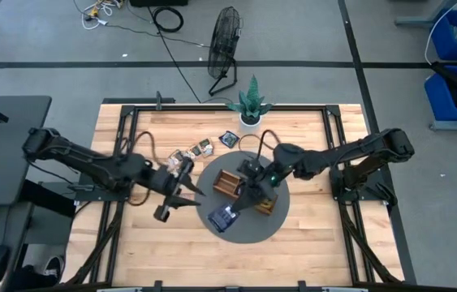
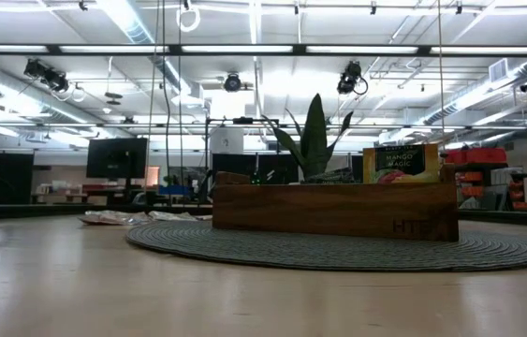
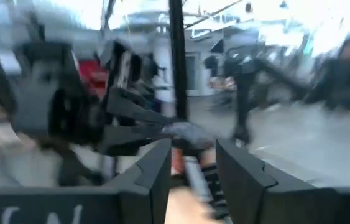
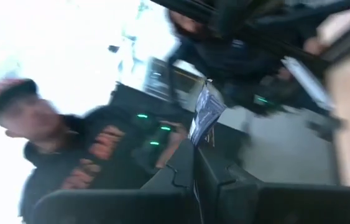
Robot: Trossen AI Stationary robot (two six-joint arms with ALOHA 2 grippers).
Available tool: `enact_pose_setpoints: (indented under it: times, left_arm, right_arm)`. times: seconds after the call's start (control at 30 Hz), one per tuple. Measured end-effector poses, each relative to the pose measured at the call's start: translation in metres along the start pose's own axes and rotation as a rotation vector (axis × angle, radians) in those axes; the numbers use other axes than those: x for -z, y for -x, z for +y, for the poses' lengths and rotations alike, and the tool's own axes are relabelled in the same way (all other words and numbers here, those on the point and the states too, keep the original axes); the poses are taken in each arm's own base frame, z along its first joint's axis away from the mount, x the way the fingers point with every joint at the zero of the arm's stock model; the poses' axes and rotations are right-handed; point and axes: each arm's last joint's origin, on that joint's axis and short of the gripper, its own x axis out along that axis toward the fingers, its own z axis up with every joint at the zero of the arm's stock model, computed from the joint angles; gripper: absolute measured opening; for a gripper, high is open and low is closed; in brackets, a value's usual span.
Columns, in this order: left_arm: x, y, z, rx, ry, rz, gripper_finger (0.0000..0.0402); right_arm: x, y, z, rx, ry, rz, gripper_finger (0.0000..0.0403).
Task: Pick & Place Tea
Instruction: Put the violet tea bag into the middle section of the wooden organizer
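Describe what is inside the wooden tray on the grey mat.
In the low view a yellow sachet stands upright in the tray. The right arm covers part of the tray from above, so its other compartments cannot be judged.

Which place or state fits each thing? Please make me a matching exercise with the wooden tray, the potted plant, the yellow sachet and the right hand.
1. wooden tray
2. potted plant
3. yellow sachet
4. right hand

A. shut on a dark sachet
B. standing upright in the tray
C. on the round grey mat
D. at the edge of the table, near the fan

Pairs: 1-C, 2-D, 3-B, 4-A
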Motion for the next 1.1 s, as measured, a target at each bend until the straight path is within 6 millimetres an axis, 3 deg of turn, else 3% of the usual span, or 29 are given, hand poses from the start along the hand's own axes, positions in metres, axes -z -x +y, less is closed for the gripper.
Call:
enact_pose_setpoints:
  times: [0.13,0.33,0.6,0.87,1.1]
  left_arm:
    - [-0.013,0.007,-0.001,-0.143,-0.293,-0.022,0.0146]
    - [-0.014,0.011,0.006,-0.35,-0.506,0.058,0.0156]
    - [-0.012,0.01,0.001,-0.327,-0.629,0.106,0.0156]
    - [-0.001,0.005,-0.002,-0.285,-0.885,0.198,0.0156]
    - [-0.003,0.006,-0.001,-0.312,-0.879,0.187,0.0156]
  right_arm:
    - [-0.012,0.007,0.01,-0.11,-0.022,-0.057,0.0001]
    - [-0.028,0.019,0.004,-0.086,-0.148,-0.106,0.0]
    - [-0.042,0.031,-0.002,-0.089,-0.225,-0.077,0.0]
    - [-0.048,0.038,-0.006,-0.064,-0.296,-0.1,0.0]
    - [-0.049,0.041,-0.017,0.013,-0.345,-0.083,0.0]
